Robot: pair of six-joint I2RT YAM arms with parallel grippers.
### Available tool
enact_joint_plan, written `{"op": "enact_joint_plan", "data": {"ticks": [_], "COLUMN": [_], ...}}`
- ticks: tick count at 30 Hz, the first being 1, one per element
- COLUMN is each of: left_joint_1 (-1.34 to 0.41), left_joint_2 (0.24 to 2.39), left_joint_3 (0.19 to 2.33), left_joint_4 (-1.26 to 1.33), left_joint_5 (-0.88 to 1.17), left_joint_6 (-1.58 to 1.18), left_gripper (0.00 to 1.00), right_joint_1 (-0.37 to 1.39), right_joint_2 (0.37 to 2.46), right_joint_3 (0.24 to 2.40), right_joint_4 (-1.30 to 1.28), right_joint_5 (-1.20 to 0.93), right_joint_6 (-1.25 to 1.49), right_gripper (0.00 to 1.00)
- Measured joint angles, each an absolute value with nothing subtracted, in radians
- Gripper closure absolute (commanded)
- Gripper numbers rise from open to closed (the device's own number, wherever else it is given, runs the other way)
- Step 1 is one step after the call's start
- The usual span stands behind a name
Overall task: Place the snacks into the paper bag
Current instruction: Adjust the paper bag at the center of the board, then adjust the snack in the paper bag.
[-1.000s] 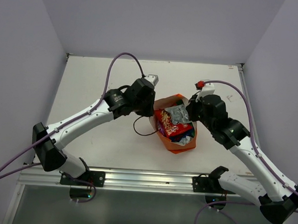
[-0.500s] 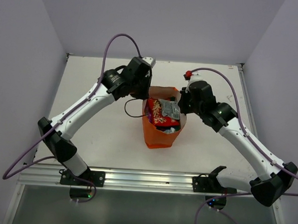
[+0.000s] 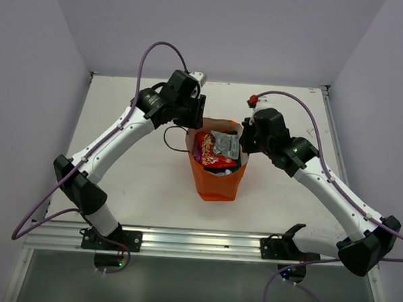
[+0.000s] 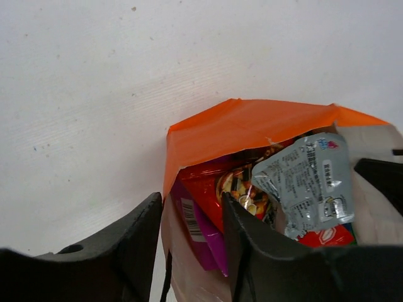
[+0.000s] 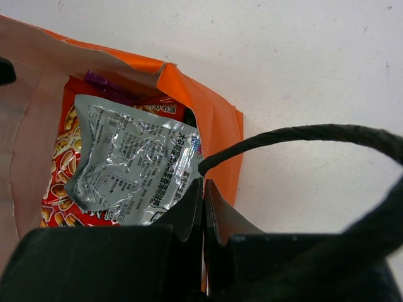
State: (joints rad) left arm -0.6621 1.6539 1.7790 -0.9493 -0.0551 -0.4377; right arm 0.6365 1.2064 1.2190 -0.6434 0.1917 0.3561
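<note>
**A:** Paper bag (image 3: 217, 182) first. Where does it stand?

**B:** Upright on the white surface (image 3: 139, 181), about midway between the two arms. Its orange front wall faces their bases and its mouth is open upward.

**A:** What is in it?

**B:** Snacks, reaching up to the rim. A silver-grey packet (image 3: 225, 145) lies on top at the right side of the mouth, over a red packet (image 3: 205, 150) printed with nuts. The left wrist view also shows a magenta-purple packet (image 4: 203, 234) tucked against the left wall, beside the red one.

**A:** And the left end effector (image 3: 193, 123)?

**B:** It is at the bag's left rim. Its fingers stand apart and straddle the wall, one outside over the surface and one inside against the packets. I cannot tell whether either presses on the paper.

**A:** The right one?

**B:** The right end effector (image 3: 243, 141) is at the opposite rim. Its fingers are drawn together to a thin slit and pinch the paper edge just beside the silver-grey packet. A black cord handle (image 5: 302, 132) arches out from by its fingertips over the bare surface.

**A:** Anything farther back?

**B:** A second cord loop (image 3: 170, 137) hangs outside the left wall, below the left arm's wrist.
</note>
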Motion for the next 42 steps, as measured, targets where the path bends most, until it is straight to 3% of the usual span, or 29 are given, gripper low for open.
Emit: {"op": "enact_joint_plan", "data": {"ticks": [5, 8, 11, 16, 22, 28, 42], "left_joint_1": [-0.663, -0.663, -0.664, -0.738, -0.880, -0.902, -0.934], "left_joint_2": [1.617, 1.536, 1.438, 1.345, 1.474, 1.634, 1.697], "left_joint_3": [1.858, 1.875, 1.869, 1.826, 1.713, 1.617, 1.513], "left_joint_4": [-0.945, -0.909, -0.855, -0.743, -0.657, -0.665, -0.521], "left_joint_5": [-0.050, -0.098, -0.141, -0.166, -0.134, -0.115, -0.100], "left_joint_6": [-0.445, -0.461, -0.474, -0.495, -0.520, -0.539, -0.563], "left_gripper": [0.36, 0.34, 0.50, 0.54, 0.64, 0.66, 0.68], "right_joint_1": [0.636, 0.636, 0.636, 0.636, 0.636, 0.636, 0.636], "right_joint_2": [1.206, 1.205, 1.204, 1.193, 1.176, 1.164, 1.135], "right_joint_3": [1.219, 1.219, 1.219, 1.206, 1.190, 1.177, 1.133], "right_joint_4": [-0.642, -0.638, -0.636, -0.622, -0.610, -0.600, -0.567], "right_joint_5": [0.191, 0.189, 0.189, 0.181, 0.165, 0.165, 0.178], "right_joint_6": [0.356, 0.356, 0.356, 0.356, 0.355, 0.355, 0.355], "right_gripper": [0.98, 0.98, 0.98, 0.98, 0.98, 0.98, 0.98]}}
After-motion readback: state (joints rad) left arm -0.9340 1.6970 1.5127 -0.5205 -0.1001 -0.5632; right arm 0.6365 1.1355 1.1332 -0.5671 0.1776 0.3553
